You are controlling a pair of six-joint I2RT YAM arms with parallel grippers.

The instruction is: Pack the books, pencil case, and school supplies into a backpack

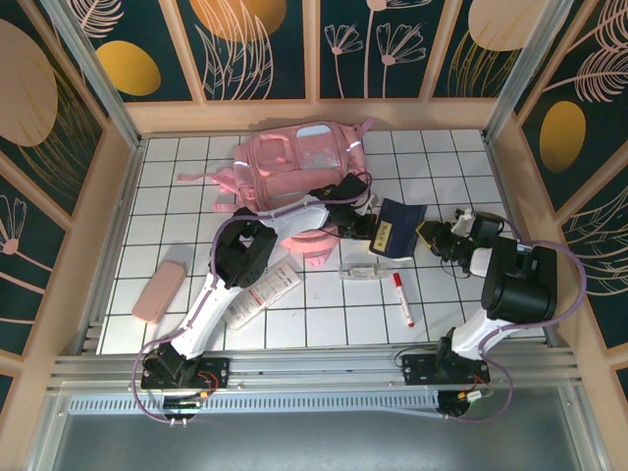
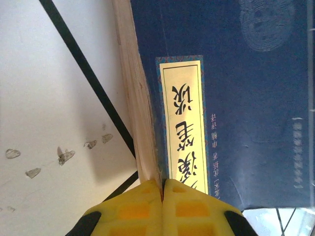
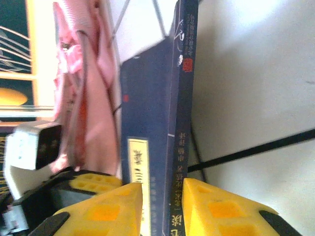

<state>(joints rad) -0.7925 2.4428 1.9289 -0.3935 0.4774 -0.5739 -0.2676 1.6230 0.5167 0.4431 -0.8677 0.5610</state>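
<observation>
The right hand [image 3: 161, 191] is part open at the spine of the small dark navy rectangular book [image 3: 147, 123], with its yellow fingers not yet closed on it. The book is showing its front cover upward above the white gridded table [image 1: 471, 177] rather than standing on edge. From above, the book [image 1: 397, 228] is sitting tilted between the two hands, just beside the large soft pink fabric backpack [image 1: 294, 162].

The left hand [image 2: 162, 189] is pressing its fingers fully together, and their tips are meeting the corner of the book where the tan page edge runs down. It is probably bracing or steering that corner. Whether it is pinching the thin cover is not clear.

Taking the book by its spine is likely meant to ready it for sliding into a pocket. Which pocket is standing open cannot be made out.

The short white marker with a red cap [image 1: 402, 299] is lying loose on the table nearer the arm bases, waiting its turn.
</observation>
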